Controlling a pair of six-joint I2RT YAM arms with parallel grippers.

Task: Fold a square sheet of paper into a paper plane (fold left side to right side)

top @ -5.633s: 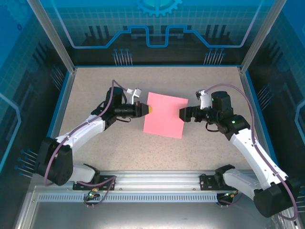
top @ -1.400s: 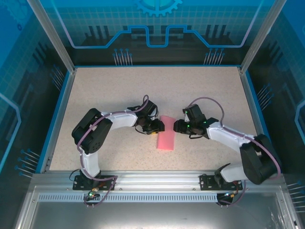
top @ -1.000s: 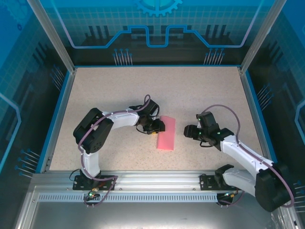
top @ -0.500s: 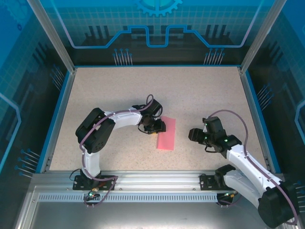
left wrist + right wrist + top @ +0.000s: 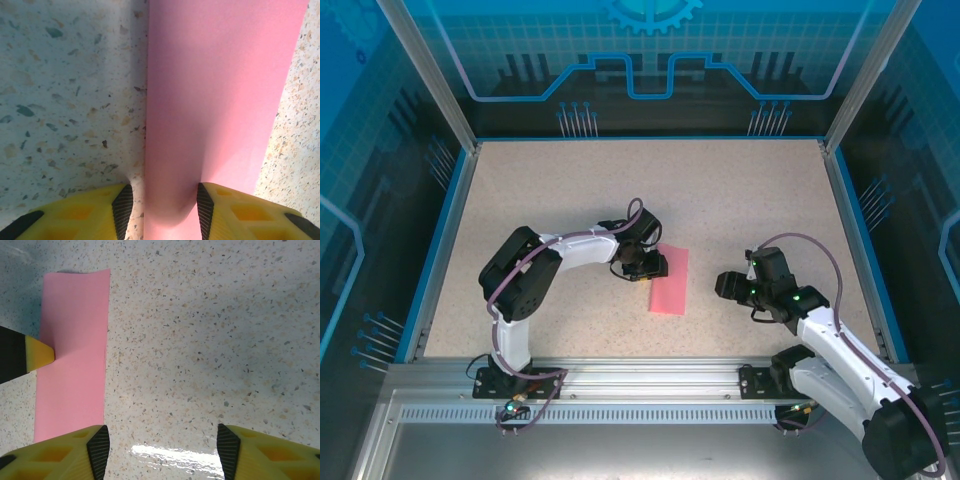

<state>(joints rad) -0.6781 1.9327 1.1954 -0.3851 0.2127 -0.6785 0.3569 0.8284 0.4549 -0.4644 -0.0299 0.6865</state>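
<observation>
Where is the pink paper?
Top view: the folded pink paper lies mid-table, left gripper touching its left edge, right gripper apart on its right.

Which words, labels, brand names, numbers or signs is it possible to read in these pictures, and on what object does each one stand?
No text can be read in these pictures.
The square sheet of paper is plain pink, without print.
The blue back panel carries only a gear drawing and line patterns, no letters or numbers.
The speckled table bears no marking.
</observation>
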